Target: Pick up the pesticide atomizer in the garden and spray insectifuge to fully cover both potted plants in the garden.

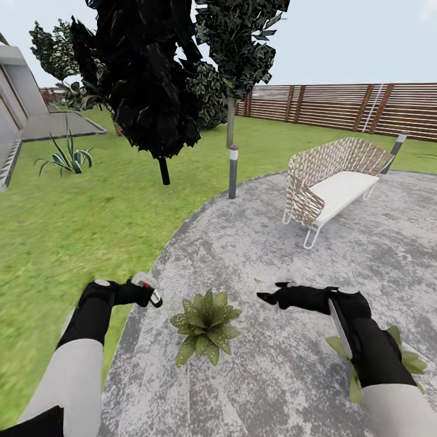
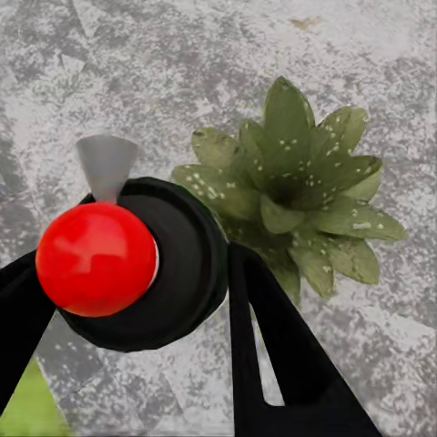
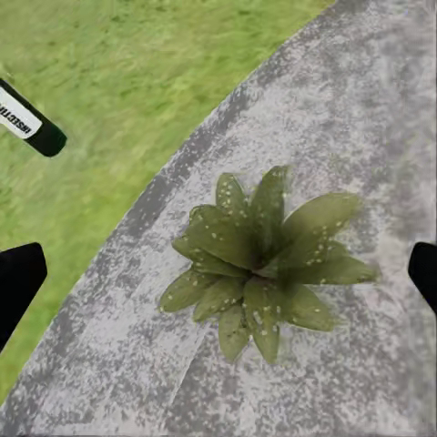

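Observation:
My left gripper is shut on the pesticide atomizer. In the left wrist view the atomizer shows a red ball, a black round cap and a grey cone nozzle between the black fingers. It hangs above and beside one potted plant, a low rosette whose leaves carry white specks. My right gripper is open on the plant's other side, its fingertips wide apart, with the plant below them and the atomizer's labelled body beyond. The second potted plant lies partly behind my right forearm.
Both plants stand on a round grey paved patch bordered by grass. A wicker bench stands at the far right, a short post and dark trees beyond. A spiky plant and a wooden fence lie further off.

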You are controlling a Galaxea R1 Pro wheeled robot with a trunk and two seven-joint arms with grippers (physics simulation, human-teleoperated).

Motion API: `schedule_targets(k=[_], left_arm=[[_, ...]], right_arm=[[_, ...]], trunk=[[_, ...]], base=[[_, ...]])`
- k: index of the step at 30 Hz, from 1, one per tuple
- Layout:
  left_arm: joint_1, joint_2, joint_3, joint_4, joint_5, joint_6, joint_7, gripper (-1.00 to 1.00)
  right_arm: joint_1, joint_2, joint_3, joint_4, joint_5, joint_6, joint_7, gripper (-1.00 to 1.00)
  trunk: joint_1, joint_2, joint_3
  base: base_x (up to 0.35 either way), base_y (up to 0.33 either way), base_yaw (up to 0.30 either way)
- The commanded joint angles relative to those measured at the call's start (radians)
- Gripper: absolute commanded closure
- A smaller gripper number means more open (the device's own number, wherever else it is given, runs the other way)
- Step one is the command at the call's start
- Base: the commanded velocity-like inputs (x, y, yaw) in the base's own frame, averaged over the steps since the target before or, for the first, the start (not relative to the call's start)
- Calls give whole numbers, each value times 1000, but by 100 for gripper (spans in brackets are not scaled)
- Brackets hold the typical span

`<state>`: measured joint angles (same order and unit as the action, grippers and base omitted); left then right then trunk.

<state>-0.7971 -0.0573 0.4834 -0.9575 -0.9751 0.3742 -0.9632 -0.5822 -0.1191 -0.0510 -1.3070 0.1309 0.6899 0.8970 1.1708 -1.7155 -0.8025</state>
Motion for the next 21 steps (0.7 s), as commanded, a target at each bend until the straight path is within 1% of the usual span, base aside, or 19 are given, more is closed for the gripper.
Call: schedule_targets(k=[1, 2, 3, 4, 5, 6, 7, 9, 16, 17, 21], left_arm=[[11, -5, 7, -1, 19, 6, 28, 100], [21, -7, 11, 0, 50, 3, 61, 100], [23, -7, 13, 0, 60, 2, 68, 100], [27, -7, 15, 0, 76, 1, 77, 100], [32, -6, 17, 0, 88, 0, 84, 100], [51, -6, 21, 1, 100, -2, 90, 100], [64, -5, 24, 1, 104, -2, 92, 100], [87, 2, 26, 2, 108, -5, 94, 100], [97, 9, 26, 21, 108, -10, 84, 100], [103, 15, 21, 21, 102, -15, 79, 100], [125, 18, 44, 23, 119, -10, 99, 100]], right_arm=[[-1, 1, -46, 0, 9, -7, -8, -100], [-1, 3, -91, 2, 10, -40, -35, -100], [0, 4, -102, 3, 10, -55, -45, -100], [0, 6, -117, 4, 10, -88, -71, -100], [1, 7, -127, 5, 10, -121, -103, -100], [2, 8, -137, 8, 10, -175, -174, -100], [2, 8, -140, 10, 10, -190, -201, -100], [2, 6, -144, 14, 10, -209, -230, -100], [3, -2, -147, 15, 6, -217, -241, -100], [-1, -8, -153, 21, 5, -211, -236, -100], [-1, -30, -176, 23, 5, -224, -258, -100]], trunk=[[0, 0, -1], [0, 0, -1], [0, 0, -1], [0, 0, -1], [0, 0, -1], [0, 0, -1], [0, 0, -1], [0, 0, -1], [0, 0, -1], [0, -1, 0], [0, -1, 1]], base=[[0, 0, 0], [0, 0, 0], [0, 0, 0], [0, 0, 0], [0, 0, 0], [0, 0, 0], [0, 0, 0], [0, 0, 0], [0, 0, 0], [0, 0, 0], [0, 0, 0]])
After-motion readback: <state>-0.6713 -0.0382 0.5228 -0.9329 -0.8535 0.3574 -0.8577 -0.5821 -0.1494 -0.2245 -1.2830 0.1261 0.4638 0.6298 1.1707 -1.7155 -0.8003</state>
